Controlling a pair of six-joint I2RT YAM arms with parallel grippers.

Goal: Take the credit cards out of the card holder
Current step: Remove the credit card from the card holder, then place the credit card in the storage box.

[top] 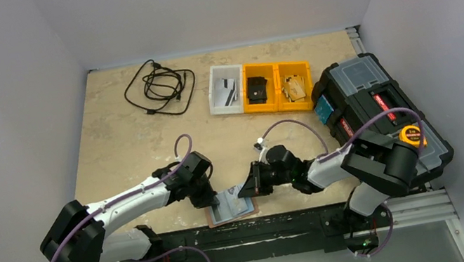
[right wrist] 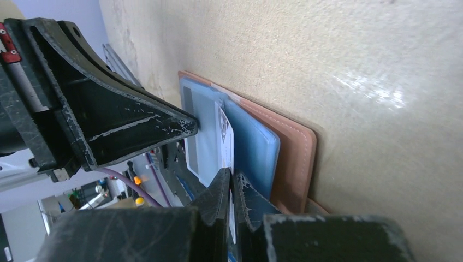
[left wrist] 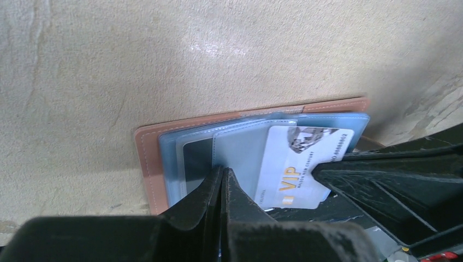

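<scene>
The card holder (top: 232, 211) lies open near the table's front edge, reddish-brown leather (left wrist: 147, 164) with blue plastic sleeves. A pale credit card (left wrist: 306, 158) marked VIP sticks partway out of a sleeve toward the right. My right gripper (right wrist: 232, 174) is shut on that card's edge (right wrist: 225, 136), beside the leather cover (right wrist: 295, 158). My left gripper (left wrist: 224, 170) is shut, its tips pressed onto the sleeve just left of the card. A darker card (left wrist: 196, 164) sits inside a sleeve pocket. From above, the left gripper (top: 216, 201) and right gripper (top: 248, 191) meet over the holder.
A black cable (top: 161, 86) lies at the back left. A white tray (top: 226, 89) and two yellow trays (top: 276, 86) stand at the back centre. A black toolbox (top: 376, 114) fills the right side. The black base rail (top: 267, 228) runs just below the holder.
</scene>
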